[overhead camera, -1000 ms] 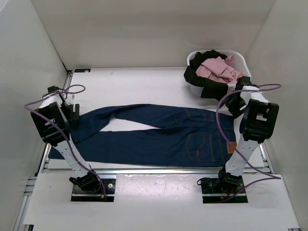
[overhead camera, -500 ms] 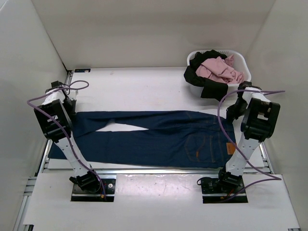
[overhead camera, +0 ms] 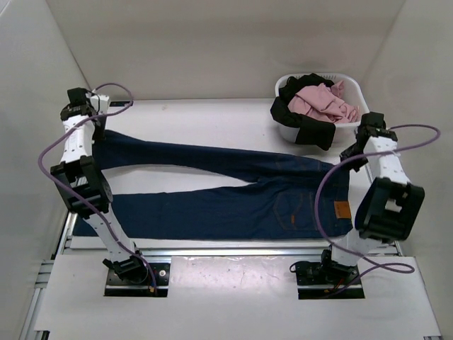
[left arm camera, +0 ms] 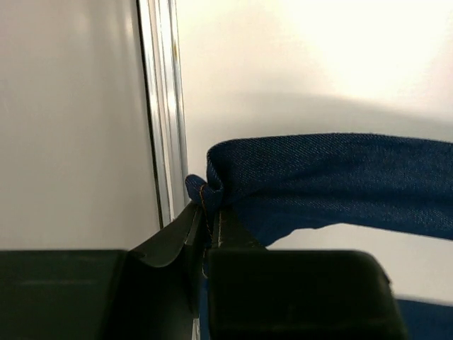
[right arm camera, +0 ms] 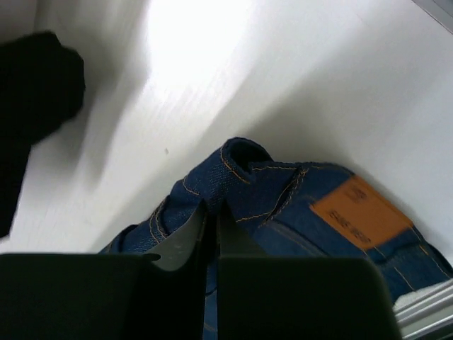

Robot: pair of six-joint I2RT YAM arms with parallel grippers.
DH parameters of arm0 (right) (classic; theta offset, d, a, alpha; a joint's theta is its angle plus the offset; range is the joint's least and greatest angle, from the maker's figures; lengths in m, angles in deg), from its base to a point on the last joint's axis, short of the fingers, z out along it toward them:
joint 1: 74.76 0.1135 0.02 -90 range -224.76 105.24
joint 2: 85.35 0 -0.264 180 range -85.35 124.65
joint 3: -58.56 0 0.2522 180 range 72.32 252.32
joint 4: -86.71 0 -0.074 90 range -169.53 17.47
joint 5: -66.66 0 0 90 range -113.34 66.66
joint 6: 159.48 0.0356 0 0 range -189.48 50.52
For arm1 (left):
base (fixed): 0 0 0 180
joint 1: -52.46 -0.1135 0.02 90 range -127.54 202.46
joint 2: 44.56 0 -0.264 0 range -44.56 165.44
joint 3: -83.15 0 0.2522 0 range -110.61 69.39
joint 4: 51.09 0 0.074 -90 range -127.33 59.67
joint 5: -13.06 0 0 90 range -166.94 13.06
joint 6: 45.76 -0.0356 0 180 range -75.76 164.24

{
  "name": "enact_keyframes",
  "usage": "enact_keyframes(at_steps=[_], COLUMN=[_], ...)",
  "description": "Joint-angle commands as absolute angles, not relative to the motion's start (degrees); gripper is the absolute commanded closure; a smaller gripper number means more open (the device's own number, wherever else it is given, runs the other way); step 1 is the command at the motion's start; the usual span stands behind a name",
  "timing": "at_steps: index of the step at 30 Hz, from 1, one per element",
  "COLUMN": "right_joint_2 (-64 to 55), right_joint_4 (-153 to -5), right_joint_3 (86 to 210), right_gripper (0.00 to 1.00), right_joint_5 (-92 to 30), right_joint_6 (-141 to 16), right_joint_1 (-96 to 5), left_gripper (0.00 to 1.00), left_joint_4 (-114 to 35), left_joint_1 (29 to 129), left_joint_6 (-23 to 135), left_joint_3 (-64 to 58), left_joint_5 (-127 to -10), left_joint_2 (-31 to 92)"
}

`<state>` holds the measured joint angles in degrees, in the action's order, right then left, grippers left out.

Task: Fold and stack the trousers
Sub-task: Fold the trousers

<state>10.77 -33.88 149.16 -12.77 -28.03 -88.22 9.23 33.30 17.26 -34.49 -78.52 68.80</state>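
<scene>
The trousers [overhead camera: 233, 202] are dark blue jeans with tan stitching, lying lengthways across the table with the waist at the right. My left gripper [overhead camera: 95, 130] is shut on the hem of the far leg [left arm camera: 340, 170] at the back left, and the cloth is pinched between its fingers [left arm camera: 210, 212]. My right gripper [overhead camera: 352, 156] is shut on the far corner of the waistband [right arm camera: 244, 166], beside the tan leather patch [right arm camera: 361, 212]. The near leg [overhead camera: 141, 212] lies flat on the table.
A white basket [overhead camera: 354, 83] holding black and pink clothes stands at the back right, close to my right arm. White walls close in the left, right and back. A metal rail [left arm camera: 166, 106] runs along the table's left edge.
Both grippers have shut on the trousers. The left one has carried the far leg's hem toward the back left; the right arm has stretched out with the waistband corner.
</scene>
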Motion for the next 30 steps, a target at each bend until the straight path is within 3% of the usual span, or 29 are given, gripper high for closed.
enact_keyframes(at_steps=[1, 3, 5, 6, 8, 9, 12, 18, 21, 24, 30], right_joint_2=[5.0, 0.0, -6.6, -9.0, -15.6, -17.7, -24.2, -30.3, -30.9, -27.3, -11.1], right_joint_4=[-33.8, -32.2, -29.8, -28.9, -26.0, -25.0, -20.0, -13.3, -13.3, -17.8, -22.5], right_joint_3=[142.2, 133.9, 127.3, 121.7, 117.0, 115.2, 111.9, 118.4, 122.8, 122.8, 123.9], right_gripper=[1.00, 0.98, 0.90, 0.77, 0.68, 0.53, 0.30, 0.29, 0.22, 0.18, 0.18], right_joint_5=[-9.0, -9.5, -9.5, -9.5, -9.5, -11.3, -11.9, -8.9, -8.9, -11.3, -17.2], right_joint_6=[-28.7, -25.0, -22.0, -19.5, -17.5, -16.8, -15.1, -16.4, -15.9, -13.7, -9.5], right_joint_1=[-89.4, -89.4, -89.4, -89.4, -89.4, -89.4, -89.4, -89.4, -89.4, -89.4, -89.4], left_gripper=[0.86, 0.86, 0.86, 0.86, 0.86, 0.86, 0.86, 0.86, 0.86, 0.86, 0.86], left_joint_4=[7.8, 7.1, 6.3, 5.5, 4.9, 4.9, 4.4, 3.9, 3.9, 3.9, 3.9], left_joint_1=[31.5, 31.5, 30.8, 29.8, 29.0, 29.0, 29.0, 29.0, 29.0, 29.0, 29.0], left_joint_6=[15.7, 15.7, 16.5, 17.1, 17.6, 17.6, 17.6, 17.1, 16.6, 16.0, 15.5], left_joint_3=[-25.8, -20.9, -13.1, -10.7, -4.2, -2.3, 3.6, 5.0, 5.0, 4.5, 3.9], left_joint_5=[-85.2, -85.8, -86.5, -85.9, -85.1, -85.1, -83.9, -83.4, -83.4, -83.4, -82.8], left_joint_2=[60.8, 58.6, 54.9, 53.7, 50.8, 49.9, 47.0, 46.4, 45.9, 46.5, 47.6])
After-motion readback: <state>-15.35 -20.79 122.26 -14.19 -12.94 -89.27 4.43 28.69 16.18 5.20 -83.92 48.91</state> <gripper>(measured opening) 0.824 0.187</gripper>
